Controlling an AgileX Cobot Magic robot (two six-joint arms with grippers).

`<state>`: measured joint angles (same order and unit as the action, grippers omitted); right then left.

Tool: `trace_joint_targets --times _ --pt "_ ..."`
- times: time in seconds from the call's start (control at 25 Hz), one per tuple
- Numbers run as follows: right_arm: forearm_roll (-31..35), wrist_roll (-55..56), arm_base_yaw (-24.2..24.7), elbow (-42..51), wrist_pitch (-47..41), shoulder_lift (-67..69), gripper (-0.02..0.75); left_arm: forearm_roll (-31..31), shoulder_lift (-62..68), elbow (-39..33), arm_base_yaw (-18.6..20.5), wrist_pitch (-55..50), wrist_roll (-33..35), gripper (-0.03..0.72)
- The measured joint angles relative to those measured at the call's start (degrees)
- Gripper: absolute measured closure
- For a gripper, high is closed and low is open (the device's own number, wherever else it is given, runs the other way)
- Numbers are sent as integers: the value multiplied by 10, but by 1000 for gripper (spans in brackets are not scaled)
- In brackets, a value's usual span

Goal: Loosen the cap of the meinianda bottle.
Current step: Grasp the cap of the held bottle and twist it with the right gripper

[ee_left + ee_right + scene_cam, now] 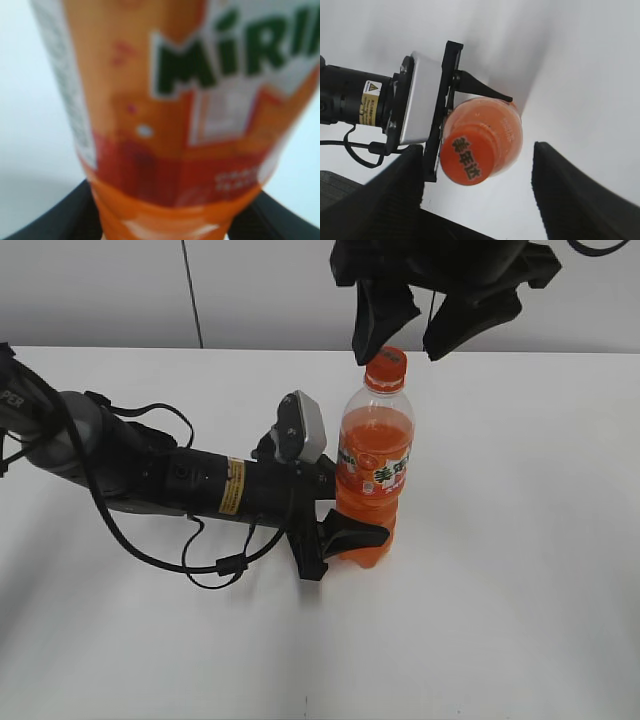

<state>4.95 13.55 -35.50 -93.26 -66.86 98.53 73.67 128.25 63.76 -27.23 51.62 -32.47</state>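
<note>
The meinianda bottle (pixel 374 475) stands upright on the white table, full of orange drink, with a green, white and orange label. Its orange cap (pixel 386 364) is on the neck. My left gripper (pixel 350 530) lies low on the table and is shut on the bottle's lower body; the left wrist view shows the label (pixel 190 100) filling the frame between the black fingers. My right gripper (pixel 405 325) hangs open just above the cap, fingers either side. In the right wrist view the cap (pixel 468 159) sits between the open fingers (pixel 477 200), nearer the left finger.
The left arm (pixel 150 475) with its cable stretches across the left of the white table (pixel 520 570). A grey wall runs behind the table's far edge.
</note>
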Motion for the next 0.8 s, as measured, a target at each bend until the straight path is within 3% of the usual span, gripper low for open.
trace_joint_targets --times 0.32,0.8 --pt "-4 -19 0 0 13 0 305 0 0 0 0 0 0 279" --pt "-5 -33 0 0 16 0 311 0 -1 0 0 0 0 279"
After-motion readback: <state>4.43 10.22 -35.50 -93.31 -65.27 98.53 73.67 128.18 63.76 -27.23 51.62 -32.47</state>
